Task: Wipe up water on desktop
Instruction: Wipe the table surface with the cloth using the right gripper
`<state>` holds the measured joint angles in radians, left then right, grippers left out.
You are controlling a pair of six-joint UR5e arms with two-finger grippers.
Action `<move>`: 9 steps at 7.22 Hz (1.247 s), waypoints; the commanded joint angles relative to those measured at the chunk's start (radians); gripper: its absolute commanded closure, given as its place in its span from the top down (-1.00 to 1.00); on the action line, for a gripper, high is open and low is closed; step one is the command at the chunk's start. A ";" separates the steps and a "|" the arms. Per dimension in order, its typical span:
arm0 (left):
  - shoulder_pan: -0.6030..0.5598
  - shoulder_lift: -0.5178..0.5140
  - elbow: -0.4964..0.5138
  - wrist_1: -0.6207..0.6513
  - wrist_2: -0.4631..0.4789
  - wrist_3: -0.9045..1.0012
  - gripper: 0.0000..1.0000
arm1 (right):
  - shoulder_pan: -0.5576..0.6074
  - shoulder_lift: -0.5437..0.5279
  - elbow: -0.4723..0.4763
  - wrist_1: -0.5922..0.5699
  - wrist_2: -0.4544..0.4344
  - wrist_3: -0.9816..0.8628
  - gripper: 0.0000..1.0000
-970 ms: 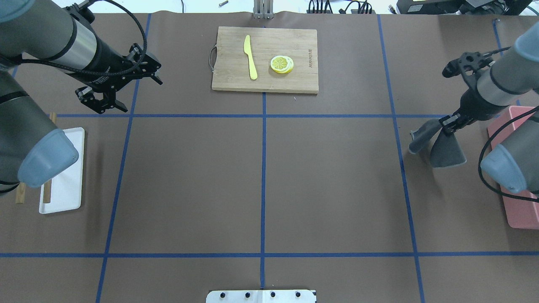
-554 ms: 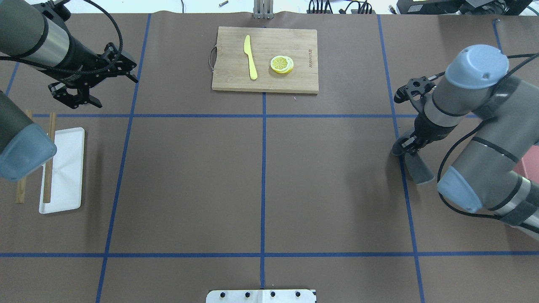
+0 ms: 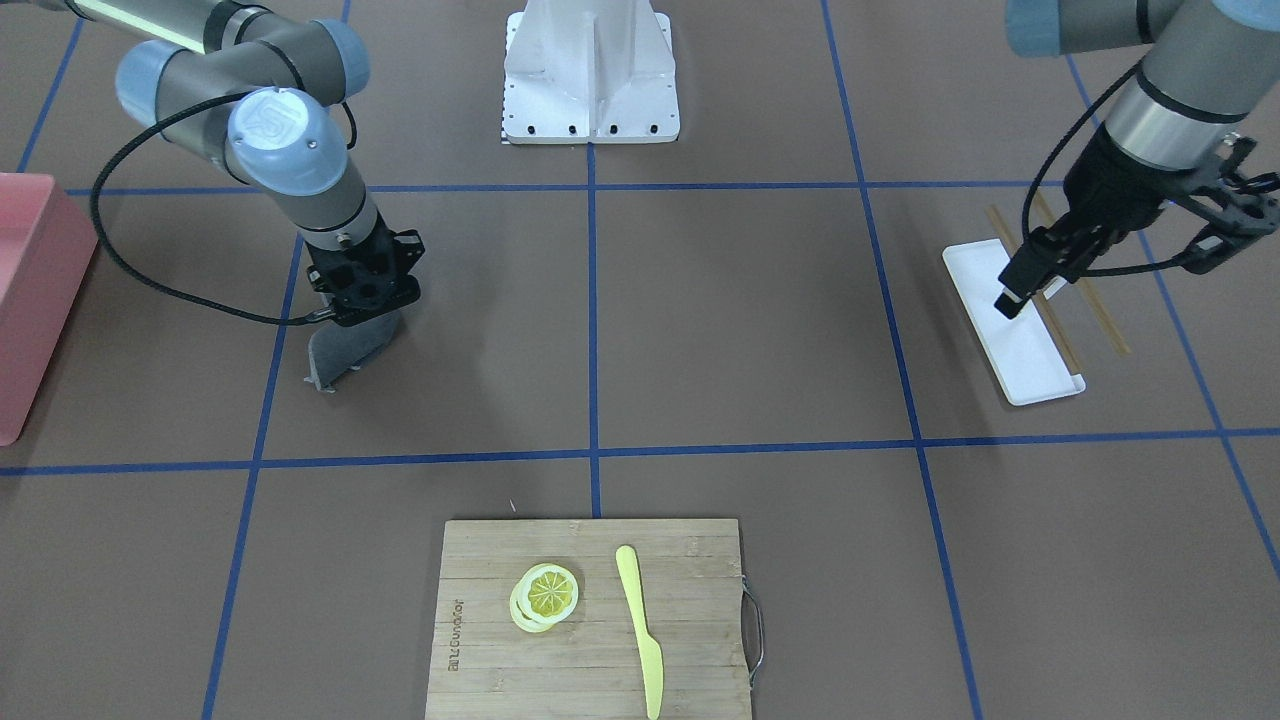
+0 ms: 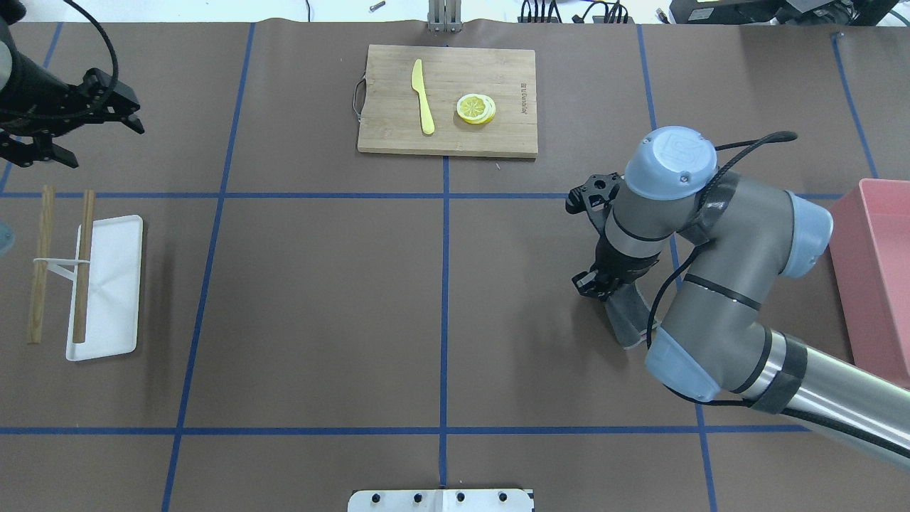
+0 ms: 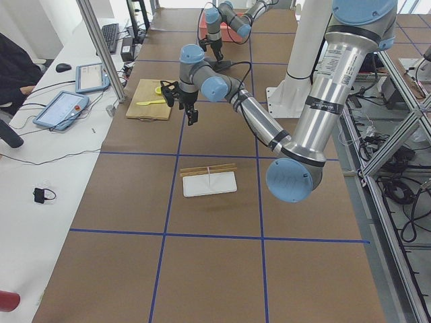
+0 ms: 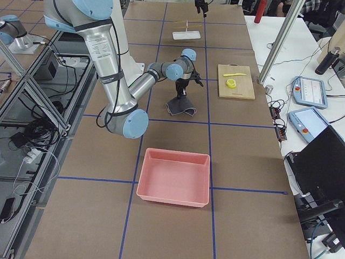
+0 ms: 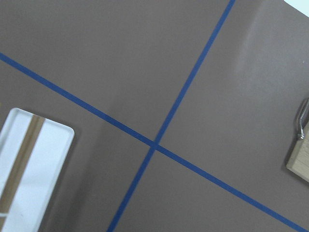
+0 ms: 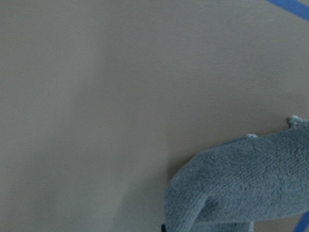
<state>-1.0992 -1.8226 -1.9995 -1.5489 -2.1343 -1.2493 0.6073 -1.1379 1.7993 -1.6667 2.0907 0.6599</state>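
Observation:
The desktop [image 4: 320, 299] is a brown surface with a blue tape grid. I see no water patch on it. My right gripper [image 4: 593, 283] is shut on a grey cloth [image 4: 629, 321] just right of the middle. The cloth hangs down and its lower end touches the desktop. The gripper [image 3: 360, 300] and cloth [image 3: 340, 352] also show in the front view. The right wrist view shows the cloth [image 8: 241, 186] over bare desktop. My left gripper [image 4: 32, 148] is open and empty at the far left. In the front view it [image 3: 1022, 288] hovers above a white tray.
A bamboo cutting board [image 4: 498, 135] with a yellow knife [image 4: 424, 96] and lemon slices [image 4: 475, 109] lies at the back centre. A white tray [image 4: 114, 313] with chopsticks [image 4: 84, 263] sits at the left. A pink bin [image 4: 878, 270] stands at the right edge.
My right arm has swung left toward the middle, carrying the cloth with it. My left arm has pulled back toward the left edge.

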 commanded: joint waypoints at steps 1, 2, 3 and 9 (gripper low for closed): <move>-0.080 0.063 0.005 -0.002 0.005 0.109 0.97 | -0.069 0.030 -0.012 0.091 -0.017 0.113 -1.00; -0.120 0.083 0.007 -0.002 0.005 0.178 0.97 | -0.090 0.032 -0.023 0.179 -0.017 0.165 -1.00; -0.134 0.088 0.007 0.000 0.005 0.220 0.97 | -0.101 0.033 -0.044 0.279 -0.018 0.261 -1.00; -0.131 0.086 0.007 0.000 0.004 0.220 0.97 | 0.181 0.030 -0.294 0.318 0.065 0.031 -1.00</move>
<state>-1.2302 -1.7369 -1.9915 -1.5493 -2.1302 -1.0294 0.7339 -1.1068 1.5492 -1.3464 2.1386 0.7512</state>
